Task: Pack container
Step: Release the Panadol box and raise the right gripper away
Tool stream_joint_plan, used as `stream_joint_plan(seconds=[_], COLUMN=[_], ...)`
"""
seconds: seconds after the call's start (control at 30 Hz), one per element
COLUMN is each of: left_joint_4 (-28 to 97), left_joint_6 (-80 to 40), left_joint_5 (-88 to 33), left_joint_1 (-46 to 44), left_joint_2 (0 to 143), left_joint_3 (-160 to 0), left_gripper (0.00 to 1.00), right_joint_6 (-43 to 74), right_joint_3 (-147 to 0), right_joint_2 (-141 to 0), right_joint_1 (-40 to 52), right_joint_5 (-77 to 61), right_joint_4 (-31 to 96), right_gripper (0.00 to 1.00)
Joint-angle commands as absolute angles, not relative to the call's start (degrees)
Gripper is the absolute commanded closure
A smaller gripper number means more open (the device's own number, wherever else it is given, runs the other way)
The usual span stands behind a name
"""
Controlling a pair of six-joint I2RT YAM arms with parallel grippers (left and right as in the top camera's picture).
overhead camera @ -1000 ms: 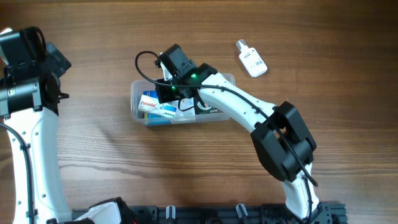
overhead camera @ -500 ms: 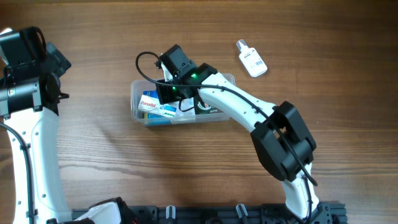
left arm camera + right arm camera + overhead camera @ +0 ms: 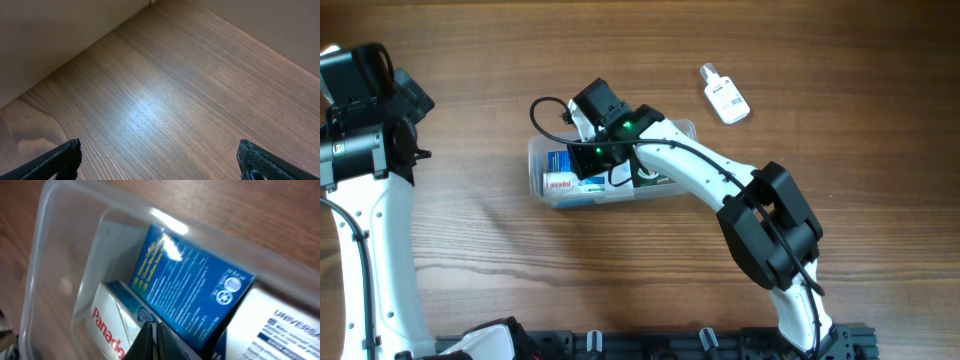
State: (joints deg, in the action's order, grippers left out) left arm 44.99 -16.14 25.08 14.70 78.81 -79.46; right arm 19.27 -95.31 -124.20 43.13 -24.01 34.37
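Boxes sit in the container, my right claw clenched among them, my left claw gaping idle; the spray bottle at its two o'clock seems left to pack.

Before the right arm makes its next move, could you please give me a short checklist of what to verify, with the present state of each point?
1. Right gripper shut, nothing held: ok.
2. Panadol box and blue box inside the container: ok.
3. Spray bottle packed: not ok, it lies on the table outside the container.
4. Left gripper open, away from the container: ok.
5. Right gripper touching no box: cannot tell.
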Motion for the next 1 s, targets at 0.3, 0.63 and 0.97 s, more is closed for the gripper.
stream_joint_plan(seconds=[0.3,0.63,0.97], left_joint_4=[44.8,44.8,44.8], left_joint_6=[-15.2,-15.2,-15.2], left_joint_5=[25.8,25.8,25.8], left_joint_1=[15.0,15.0,15.0], left_joint_2=[78.5,78.5,78.5], left_joint_3=[-79.7,-79.7,-79.7], left_gripper=[0.0,0.0,0.0], right_joint_6=[15.2,14.4,-3.2], right_joint_3=[-100.0,-115.3,-114.8], right_joint_2=[-126.0,-122.1,-121.6], right_joint_1=[42.4,40.7,52.0], right_joint_5=[-27.4,-26.6,-15.3], right_joint_4=[36.8,50.1,74.3], right_gripper=[0.96,0.96,0.96])
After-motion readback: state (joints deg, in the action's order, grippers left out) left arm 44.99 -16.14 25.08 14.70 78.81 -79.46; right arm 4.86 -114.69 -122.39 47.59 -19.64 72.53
